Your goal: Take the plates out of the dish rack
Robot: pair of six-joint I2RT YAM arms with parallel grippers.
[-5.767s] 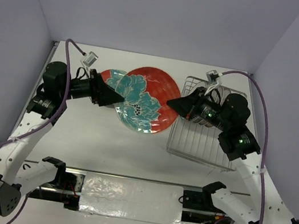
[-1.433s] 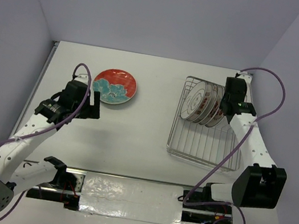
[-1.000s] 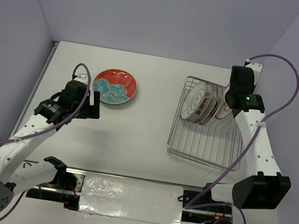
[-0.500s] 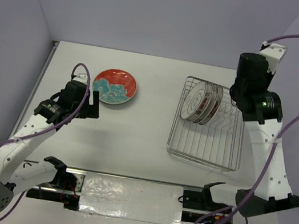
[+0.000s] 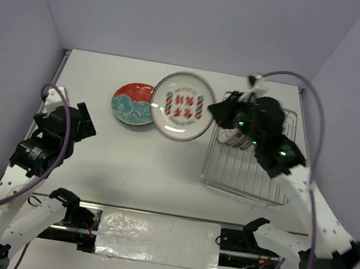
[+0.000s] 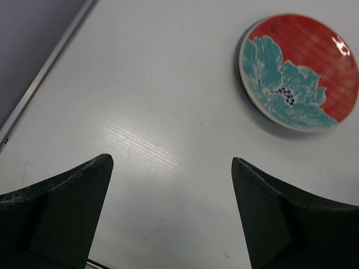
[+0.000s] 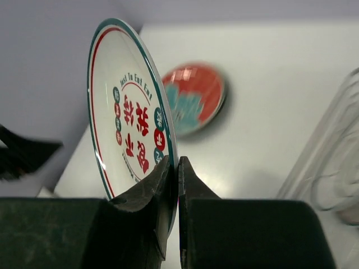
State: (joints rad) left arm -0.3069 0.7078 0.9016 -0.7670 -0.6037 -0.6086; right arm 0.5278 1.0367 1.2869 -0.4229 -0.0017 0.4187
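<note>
Smooth white tabletop (image 5: 160,166) lies beneath a round glossy plate (image 5: 183,105) pinched by the right gripper (image 7: 178,162); left gripper (image 6: 171,162) spread.

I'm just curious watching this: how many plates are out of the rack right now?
2. A red flowered plate lies on the table; a white plate is held in the air by the right gripper. More stand in the dish rack, partly hidden.
</note>
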